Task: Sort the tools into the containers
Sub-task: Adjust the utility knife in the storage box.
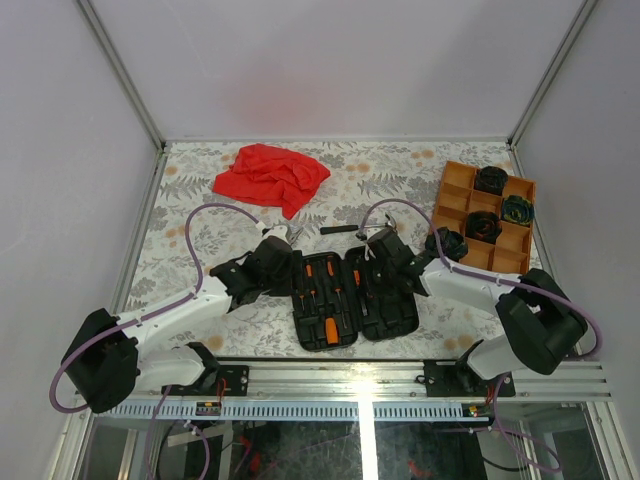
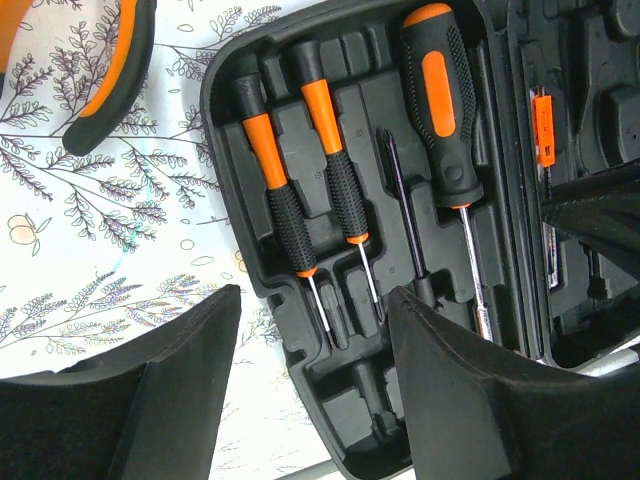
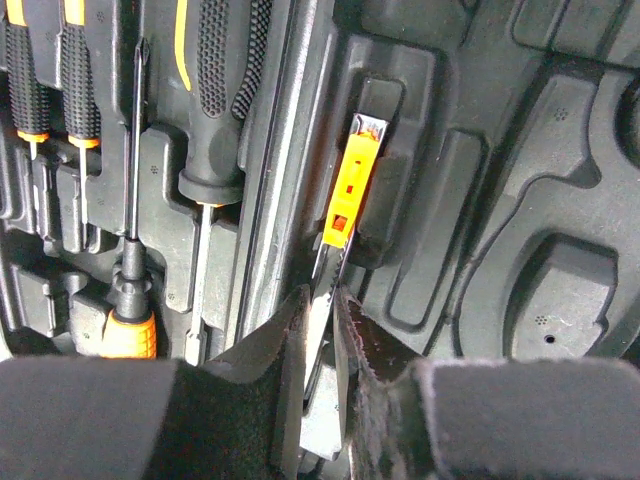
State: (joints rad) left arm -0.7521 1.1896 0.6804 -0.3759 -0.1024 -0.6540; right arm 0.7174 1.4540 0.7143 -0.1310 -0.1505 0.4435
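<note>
The black tool case (image 1: pixel 352 300) lies open at the table's near middle. Its left half holds a large orange-and-black screwdriver (image 2: pixel 440 90) and two smaller ones (image 2: pixel 275 190) in moulded slots. My left gripper (image 2: pixel 315 295) hangs open over that half's corner, holding nothing. My right gripper (image 3: pixel 320 295) is shut on a thin steel knife with an orange slider (image 3: pixel 352 180), which lies in a slot beside the hinge. Orange-handled pliers (image 2: pixel 115 70) rest on the table left of the case. The orange tray (image 1: pixel 455 178) at right holds dark coils (image 1: pixel 490 180).
A red cloth (image 1: pixel 270 175) lies crumpled at the back left. A dark straight tool (image 1: pixel 338 230) rests on the table behind the case. Another coil (image 1: pixel 445 243) sits at the tray's near left corner, close to my right arm. Walls enclose the table on three sides.
</note>
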